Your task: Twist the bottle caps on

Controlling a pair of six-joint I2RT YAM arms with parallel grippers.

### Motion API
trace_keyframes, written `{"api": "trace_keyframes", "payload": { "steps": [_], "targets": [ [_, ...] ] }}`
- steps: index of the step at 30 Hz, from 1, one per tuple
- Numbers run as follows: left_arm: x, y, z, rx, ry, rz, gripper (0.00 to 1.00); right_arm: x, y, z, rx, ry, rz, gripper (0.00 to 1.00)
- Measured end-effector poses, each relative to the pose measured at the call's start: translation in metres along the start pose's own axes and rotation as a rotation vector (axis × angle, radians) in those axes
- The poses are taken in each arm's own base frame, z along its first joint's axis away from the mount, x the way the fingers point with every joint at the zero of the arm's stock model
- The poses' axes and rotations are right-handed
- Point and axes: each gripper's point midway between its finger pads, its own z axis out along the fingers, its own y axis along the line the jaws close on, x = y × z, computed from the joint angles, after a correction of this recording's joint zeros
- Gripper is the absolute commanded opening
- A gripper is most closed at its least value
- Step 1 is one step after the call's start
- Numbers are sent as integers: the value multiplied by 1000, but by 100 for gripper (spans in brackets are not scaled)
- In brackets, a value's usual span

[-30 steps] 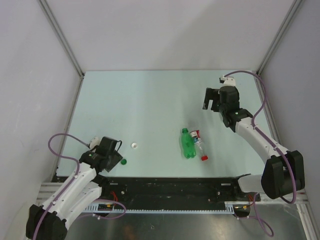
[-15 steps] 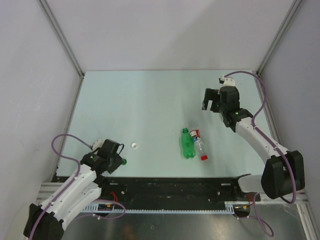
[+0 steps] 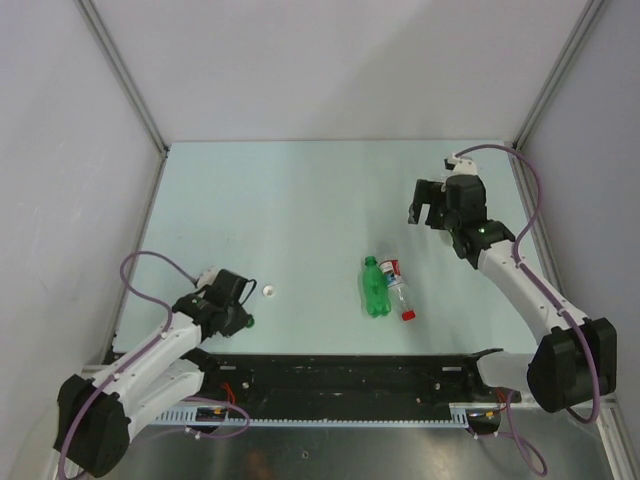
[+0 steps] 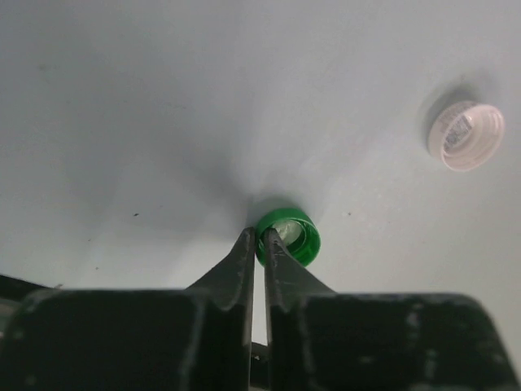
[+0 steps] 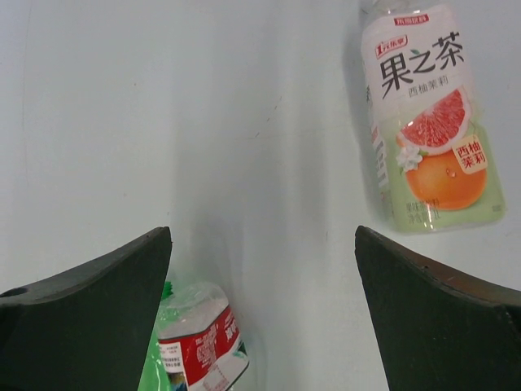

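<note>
My left gripper (image 4: 259, 238) is shut on the rim of the green cap (image 4: 288, 236), which rests on the table; it also shows in the top view (image 3: 248, 322). The white cap (image 4: 466, 135) lies open side up to the far right of it, seen in the top view too (image 3: 270, 291). The small green bottle (image 3: 375, 288) and the slim clear bottle (image 3: 398, 286) lie side by side mid-table, with the red cap (image 3: 408, 316) at the slim bottle's near end. My right gripper (image 5: 262, 236) is open above the table. The wider bottle (image 5: 427, 122) lies beyond it.
The table's side walls and metal corner posts (image 3: 125, 80) close in the workspace. The black rail (image 3: 350, 375) runs along the near edge. In the right wrist view the slim bottle (image 5: 203, 346) and green bottle (image 5: 153, 366) lie by the left finger.
My left wrist has swung slightly to the right around the green cap, which stays in place. My right gripper has drifted slightly right. The bottles have not moved.
</note>
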Motion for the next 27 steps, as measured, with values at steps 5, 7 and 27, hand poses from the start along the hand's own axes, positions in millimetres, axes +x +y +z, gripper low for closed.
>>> {"api": "trace_keyframes", "payload": {
  "steps": [5,7,27],
  "targets": [
    [0,-11,0,46,4,47,0,4,2,-8,-12,19,20,99],
    [1,-13,-2,61,7,72,0,5,4,-12,-30,28,31,99],
    [-42,-222,-233,1383,-562,604,0,-2,177,-144,-982,274,395,94]
  ]
}}
